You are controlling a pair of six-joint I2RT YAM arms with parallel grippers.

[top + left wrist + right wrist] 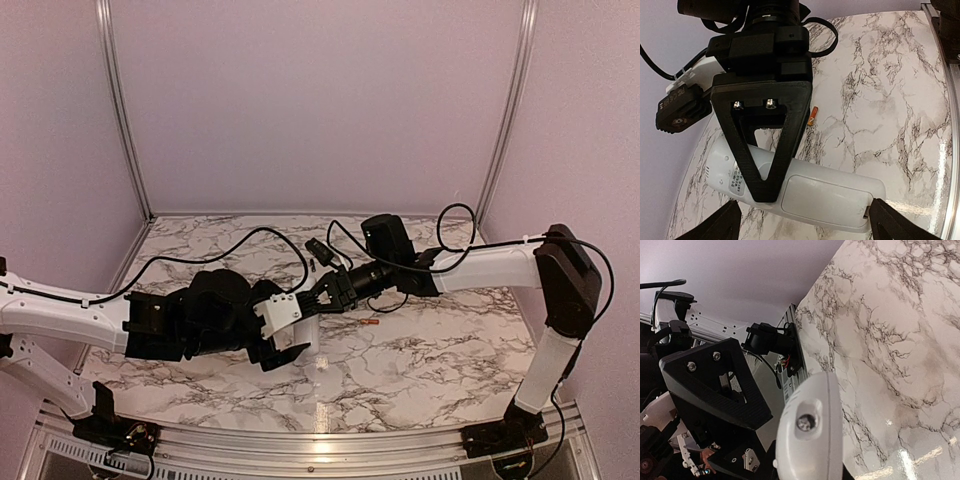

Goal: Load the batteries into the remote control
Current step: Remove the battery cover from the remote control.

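1. White plastic, plain back up: the remote control [830, 195] is near the middle of the marble counter [890, 100], between the two grippers.
2. The right gripper [320, 298] has its jaws clamped across the thickness of the remote, beside the outline of the battery lid. This lid looks closed.
3. The left gripper [802, 222] has its jaws wide apart and grips nothing. One fingertip is toward each end of the remote, so the remote's long axis runs from fingertip to fingertip.
4. The orange battery [812, 116] lies on the counter apart from the remote, on the right arm's side. Its long axis points roughly toward the remote.
5. I judge that the free left jaws must fetch the battery, although the right arm is nearer to it. The right gripper's body stands over the remote, directly in that path.
6. A small dark thing [318, 248] lies beyond the remote. I cannot tell whether it is the dark battery.
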